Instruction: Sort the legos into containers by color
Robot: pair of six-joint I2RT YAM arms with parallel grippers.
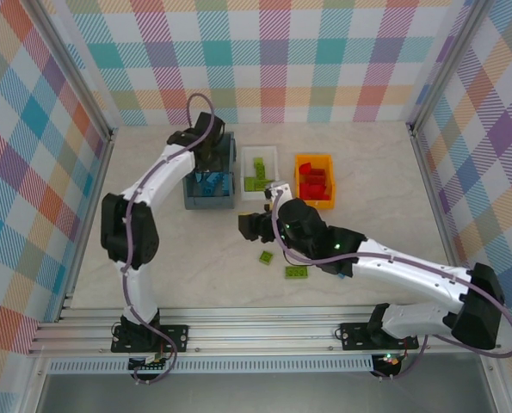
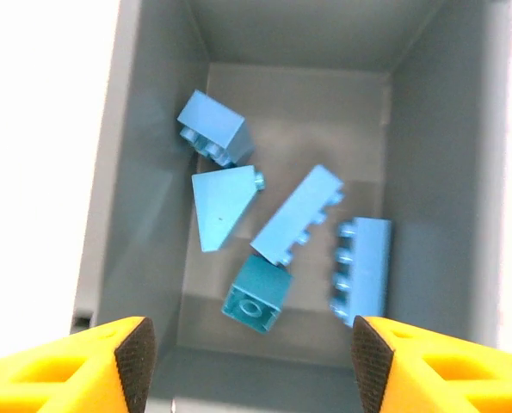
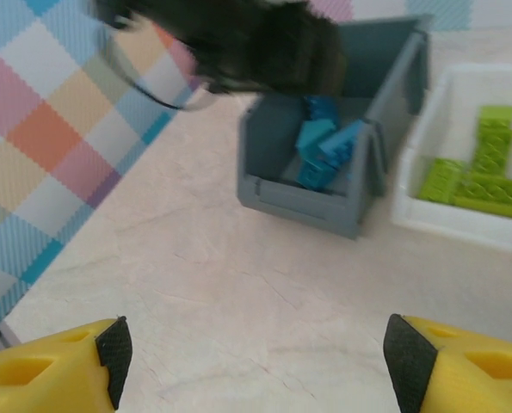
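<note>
Two lime green legos point(image 1: 295, 272) lie on the table point(image 1: 195, 267), at 6 o'clock from the white bin point(image 1: 261, 148). The right gripper point(image 3: 256, 361) hovers nearby, jaws wide and empty. Close across the larger brick's short side; its long axis runs 3 to 9 o'clock seen from above. The left gripper point(image 2: 247, 366), jaws apart and empty, hangs over the grey bin point(image 2: 144, 172) holding five blue legos point(image 2: 297, 215). Withdraw it vertically, clear of the walls.

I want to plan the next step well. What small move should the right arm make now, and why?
Probably lower the right arm onto the nearer green brick. Its jaws stand open and empty above the table, that brick and another green brick lie loose there, and the white bin already holds green ones.
</note>
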